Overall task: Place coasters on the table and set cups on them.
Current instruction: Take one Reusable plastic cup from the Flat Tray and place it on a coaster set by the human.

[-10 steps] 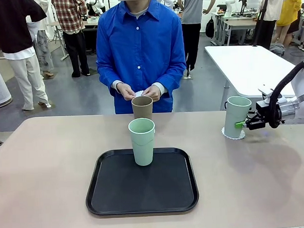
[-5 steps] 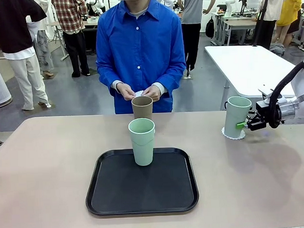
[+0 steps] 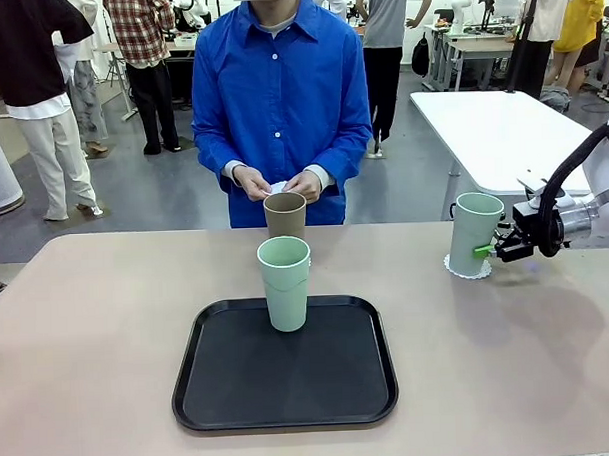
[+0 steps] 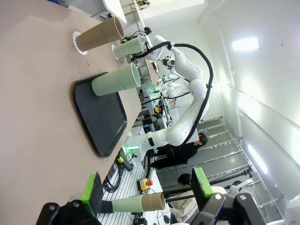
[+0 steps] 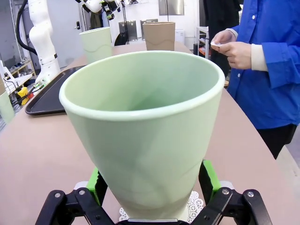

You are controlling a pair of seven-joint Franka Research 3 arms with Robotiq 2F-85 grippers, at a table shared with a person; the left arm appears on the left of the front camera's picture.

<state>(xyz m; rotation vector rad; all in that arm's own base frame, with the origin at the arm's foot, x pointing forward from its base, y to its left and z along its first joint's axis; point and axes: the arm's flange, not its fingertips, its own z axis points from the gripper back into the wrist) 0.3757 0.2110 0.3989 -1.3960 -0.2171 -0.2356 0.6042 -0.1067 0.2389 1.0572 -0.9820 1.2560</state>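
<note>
Right claw (image 5: 152,182) spread, pads (image 5: 209,180) flanking the mint cup (image 5: 140,117), which stands on its coaster (image 5: 194,206) on the tabletop (image 5: 42,154). If I back out skewed, a pad could snag and tip it.

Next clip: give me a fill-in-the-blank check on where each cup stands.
The mint cup flanked by the right gripper stands on a white ____.
The other mint cup stands on the black ____.
The cup nearest the person is ____ in colour.
Missing words: coaster; tray; brown.
</note>
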